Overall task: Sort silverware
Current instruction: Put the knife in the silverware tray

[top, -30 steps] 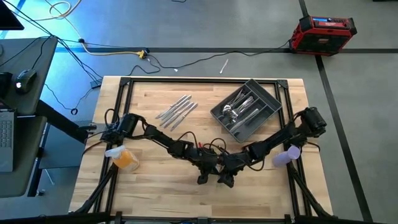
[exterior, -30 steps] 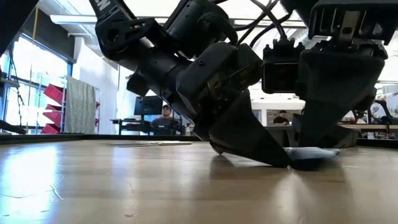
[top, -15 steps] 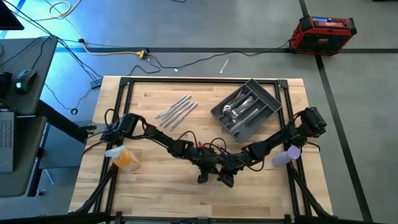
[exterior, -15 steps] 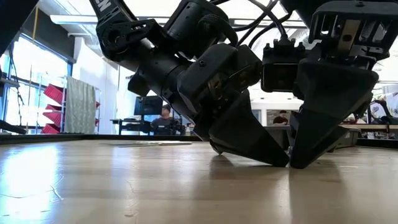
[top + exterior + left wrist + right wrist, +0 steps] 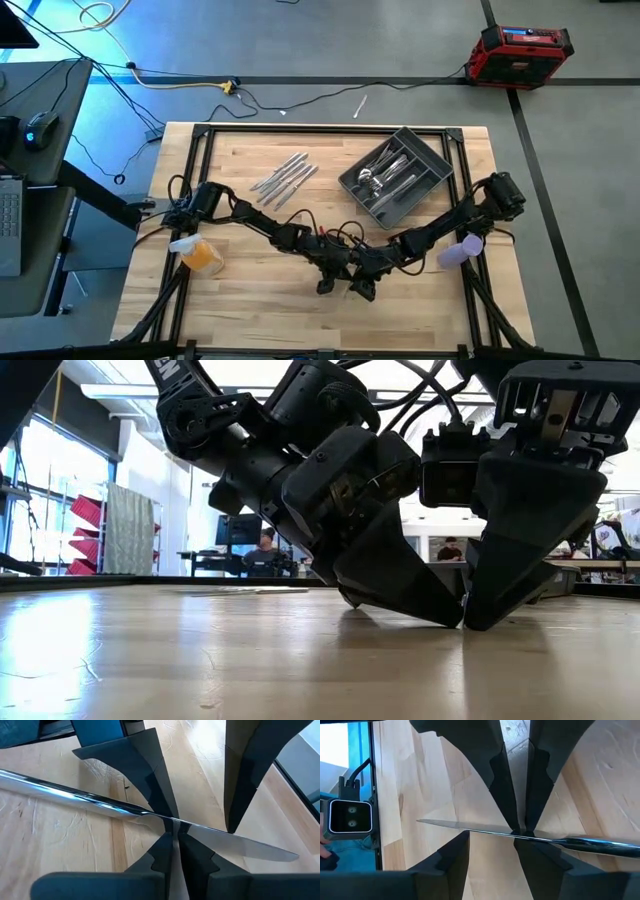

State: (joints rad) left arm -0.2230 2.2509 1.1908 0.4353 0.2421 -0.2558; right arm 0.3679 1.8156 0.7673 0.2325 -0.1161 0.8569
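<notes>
Knife handover at the front of the bench.
Left gripper (image 5: 172, 852) has its jaws pinched on the knife (image 5: 95, 800); right gripper (image 5: 490, 855) straddles the blade, jaws not yet clamped. Next, I'd judge: right closes, left releases, then off to the tray (image 5: 437, 160).

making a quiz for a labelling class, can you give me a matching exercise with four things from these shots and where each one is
Things:
1. knife
2. grey tray
3. loose silverware
4. red case

Places:
a. on the floor beyond the table
b. pinched in the left gripper fingers
c. far right part of the table, holding cutlery
d. on bare wood, left of the tray

Pairs: 1-b, 2-c, 3-d, 4-a
</notes>
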